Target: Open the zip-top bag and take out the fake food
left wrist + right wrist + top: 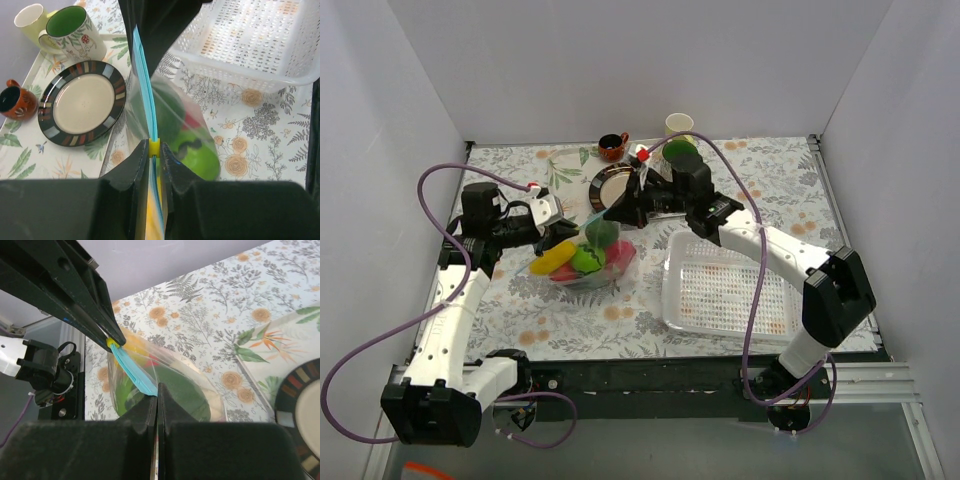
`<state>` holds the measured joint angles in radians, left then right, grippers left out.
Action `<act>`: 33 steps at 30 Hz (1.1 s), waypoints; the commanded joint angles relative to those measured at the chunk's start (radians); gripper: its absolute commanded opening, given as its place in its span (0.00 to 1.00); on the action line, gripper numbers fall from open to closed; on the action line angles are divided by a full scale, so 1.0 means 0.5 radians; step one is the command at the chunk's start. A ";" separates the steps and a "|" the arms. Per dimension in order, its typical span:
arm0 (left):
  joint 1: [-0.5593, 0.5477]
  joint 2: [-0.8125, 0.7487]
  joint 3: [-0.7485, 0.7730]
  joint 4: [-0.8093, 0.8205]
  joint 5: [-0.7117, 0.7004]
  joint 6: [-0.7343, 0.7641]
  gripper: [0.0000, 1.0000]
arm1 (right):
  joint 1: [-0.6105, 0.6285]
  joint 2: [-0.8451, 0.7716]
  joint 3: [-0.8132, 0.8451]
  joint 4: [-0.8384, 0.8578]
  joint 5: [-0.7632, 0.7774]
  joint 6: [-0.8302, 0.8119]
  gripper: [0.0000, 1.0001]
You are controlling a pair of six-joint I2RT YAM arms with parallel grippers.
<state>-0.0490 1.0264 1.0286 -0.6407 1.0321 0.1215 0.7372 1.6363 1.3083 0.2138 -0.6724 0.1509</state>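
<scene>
The zip-top bag is held up off the table between both grippers, its light blue zip strip stretched taut. My left gripper is shut on the strip's yellow slider. My right gripper is shut on the strip's other end. The fake food hangs inside the bag: yellow, green, red and magenta pieces. A green piece shows through the plastic in the left wrist view, and a dark green one in the right wrist view.
A white perforated basket stands to the right of the bag. A striped-rim plate, a small brown cup, a green-lined mug and a cream cup stand behind the bag. White walls close three sides.
</scene>
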 commanded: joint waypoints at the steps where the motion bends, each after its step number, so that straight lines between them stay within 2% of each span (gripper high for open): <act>1: 0.027 -0.046 -0.048 -0.142 -0.150 0.051 0.00 | -0.155 -0.220 -0.042 0.447 0.093 0.119 0.01; 9: 0.092 -0.052 -0.091 -0.176 -0.269 0.134 0.00 | -0.339 -0.294 -0.220 0.533 0.479 0.232 0.01; 14: 0.294 -0.028 -0.073 -0.228 -0.263 0.235 0.00 | -0.428 -0.300 -0.312 0.502 0.722 0.278 0.01; 19: 0.518 0.079 0.016 -0.418 -0.208 0.453 0.00 | -0.450 -0.315 -0.401 0.508 0.808 0.281 0.01; 27: 0.595 0.107 0.072 -0.562 -0.190 0.588 0.00 | -0.456 -0.306 -0.435 0.542 0.707 0.339 0.01; 28: 0.592 0.095 0.078 -0.562 -0.138 0.573 0.12 | -0.453 -0.300 -0.429 0.548 0.679 0.355 0.01; 29: 0.595 0.077 0.084 -0.562 -0.098 0.558 0.39 | -0.450 -0.294 -0.426 0.563 0.609 0.376 0.01; 30: 0.595 0.067 0.090 -0.553 -0.034 0.527 0.77 | -0.441 -0.288 -0.423 0.569 0.587 0.422 0.01; 31: 0.592 0.058 0.102 -0.535 0.085 0.497 0.81 | -0.431 -0.281 -0.426 0.576 0.563 0.434 0.01; 33: 0.574 0.058 0.115 -0.434 0.209 0.319 0.83 | -0.392 -0.281 -0.435 0.576 0.526 0.441 0.01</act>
<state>0.2382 1.0904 1.0393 -0.8871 1.0168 0.3653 0.5423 1.5356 1.0817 0.3752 -0.4137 0.3386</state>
